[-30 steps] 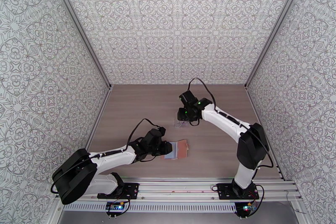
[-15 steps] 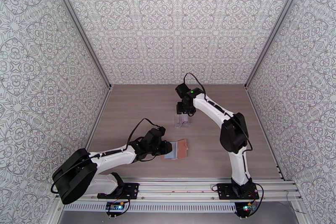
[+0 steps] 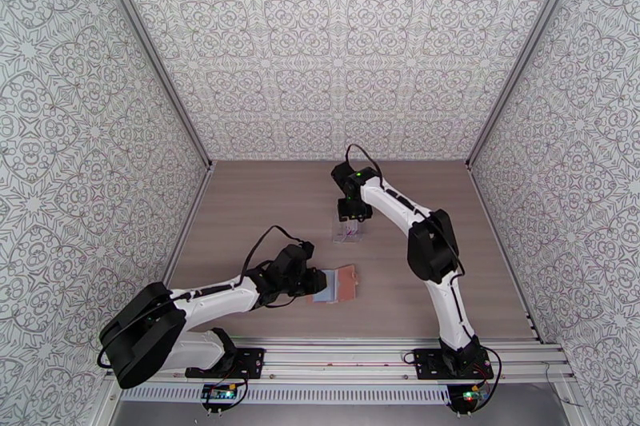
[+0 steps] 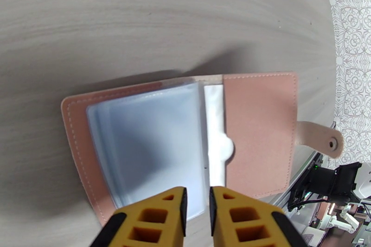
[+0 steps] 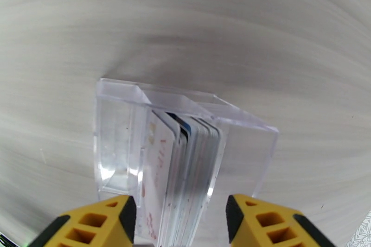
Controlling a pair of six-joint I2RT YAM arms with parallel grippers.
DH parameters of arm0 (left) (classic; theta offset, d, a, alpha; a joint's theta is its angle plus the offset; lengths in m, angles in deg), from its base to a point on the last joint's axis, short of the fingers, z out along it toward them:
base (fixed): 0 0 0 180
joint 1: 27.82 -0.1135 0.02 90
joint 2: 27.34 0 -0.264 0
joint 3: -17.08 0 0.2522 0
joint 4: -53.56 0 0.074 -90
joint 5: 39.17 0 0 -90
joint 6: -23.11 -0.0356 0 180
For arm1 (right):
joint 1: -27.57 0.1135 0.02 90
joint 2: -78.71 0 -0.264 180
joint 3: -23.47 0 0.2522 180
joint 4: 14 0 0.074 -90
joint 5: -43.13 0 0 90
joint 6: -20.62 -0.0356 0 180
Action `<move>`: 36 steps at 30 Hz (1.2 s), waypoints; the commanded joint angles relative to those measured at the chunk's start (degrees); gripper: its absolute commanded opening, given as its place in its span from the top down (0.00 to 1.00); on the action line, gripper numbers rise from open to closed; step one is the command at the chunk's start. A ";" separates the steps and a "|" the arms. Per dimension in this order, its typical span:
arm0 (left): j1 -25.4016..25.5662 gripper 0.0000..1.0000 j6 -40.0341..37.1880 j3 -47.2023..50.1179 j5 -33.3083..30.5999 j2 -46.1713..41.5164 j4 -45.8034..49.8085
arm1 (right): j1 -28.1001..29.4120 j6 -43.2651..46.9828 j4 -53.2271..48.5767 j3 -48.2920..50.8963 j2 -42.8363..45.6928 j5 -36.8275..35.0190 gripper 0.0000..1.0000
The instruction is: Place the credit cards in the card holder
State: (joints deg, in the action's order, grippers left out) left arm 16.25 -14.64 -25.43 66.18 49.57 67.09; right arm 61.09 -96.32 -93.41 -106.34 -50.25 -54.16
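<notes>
The right gripper (image 5: 178, 213) hung with yellow fingers (image 5: 111, 218) spread either side of the credit cards (image 5: 162, 160), packed on edge in a clear box (image 5: 116, 118) on the wooden table (image 5: 185, 21).

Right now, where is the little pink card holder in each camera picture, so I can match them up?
Top external: the card holder lies open on the table, below the picture's middle, toward the near edge.
Left wrist: it spreads across the centre, pockets left, snap tab right.
Right wrist: this camera faces the clear box holding the credit cards.
Shared landmark: the wood-grain table.
</notes>
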 commanded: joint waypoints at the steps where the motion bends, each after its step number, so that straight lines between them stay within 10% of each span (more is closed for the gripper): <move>1: -0.44 0.76 -0.99 0.80 0.82 0.70 -0.88 | -0.27 0.75 -1.36 -1.94 -1.55 -0.96 0.44; 36: -0.04 0.76 -0.62 1.24 0.64 0.76 -1.22 | -0.29 2.41 -6.16 -6.01 -2.67 -5.57 0.69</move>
State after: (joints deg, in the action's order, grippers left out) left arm 16.27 -14.62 -25.32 66.18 49.92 67.09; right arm 61.09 -94.33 -97.76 -110.30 -51.81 -58.71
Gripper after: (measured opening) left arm 0.240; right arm 0.319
